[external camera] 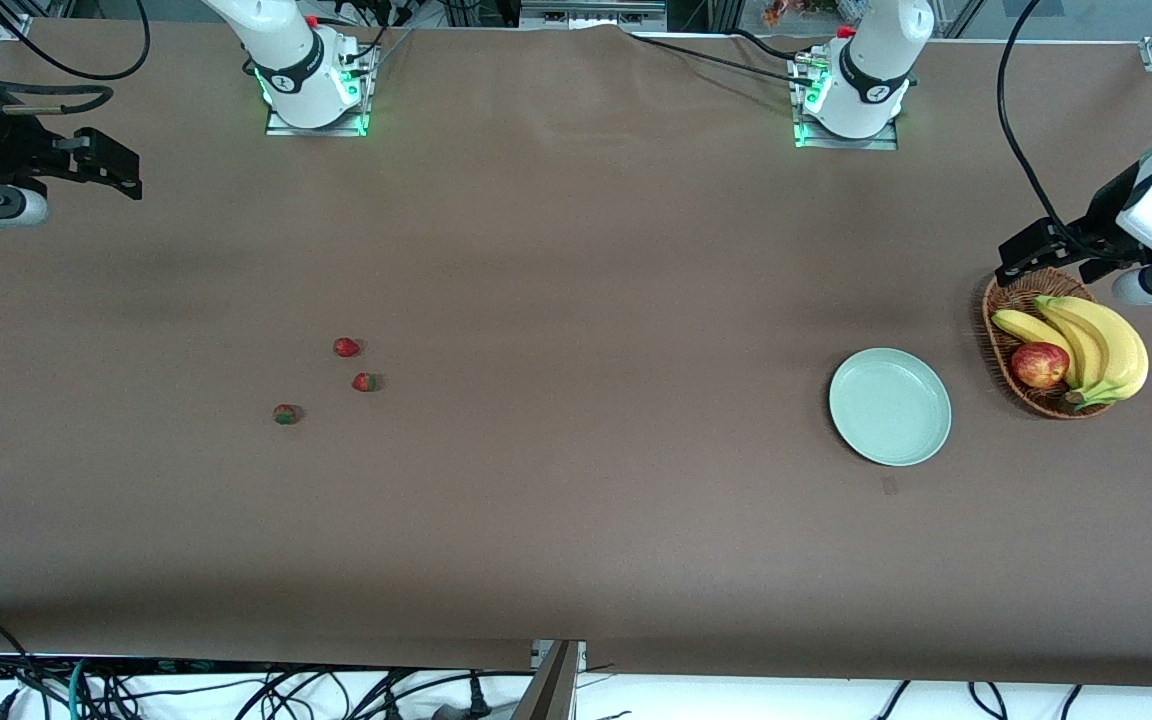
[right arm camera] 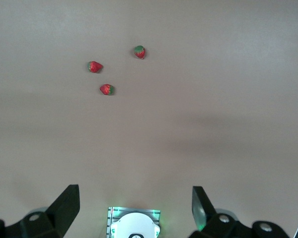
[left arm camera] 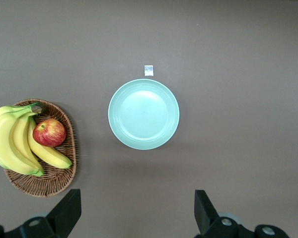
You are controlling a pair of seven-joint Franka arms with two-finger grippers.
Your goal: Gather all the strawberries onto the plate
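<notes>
**Fingers spread and empty, berries loose on the bench**

Fingers point(left arm camera: 69, 210) of the left gripper point(left arm camera: 137, 213) stand wide apart with nothing between them, seen in the left wrist view as two dark tips with bare brown bench point(external camera: 576, 250) showing in the gap. That gripper point(external camera: 1056, 250) hangs in the air at the left arm's end of the bench, over bare bench beside the wicker basket point(external camera: 998, 300). The right gripper point(right arm camera: 135, 208) is likewise spread wide and holds nothing, its fingers point(right arm camera: 67, 206) framing bare bench and the glowing base of its own arm. In the front view it point(external camera: 101, 165) hovers over the right arm's end of the bench, well apart from everything on it. Both arms appear to be waiting.

Three strawberries point(external camera: 346, 347) point(external camera: 366, 382) point(external camera: 286, 414) lie loose on the bench toward the right arm's end, near one another but not touching. The one with its green cap most in view is nearest the front camera. From the right wrist view they point(right arm camera: 95, 66) point(right arm camera: 107, 89) point(right arm camera: 139, 51) form a small triangle.

The plate point(external camera: 889, 407), pale mint green, sits flat toward the left arm's end, well apart from the berries, with nothing in it. A small pale tag point(left arm camera: 148, 70), perhaps a bit of tape, lies just beside its rim point(left arm camera: 143, 82). Just beside the plate stands the basket point(left arm camera: 59, 178), holding a bunch of bananas point(external camera: 1101, 345) and a red apple point(external camera: 1040, 365) that rests against them.
</notes>
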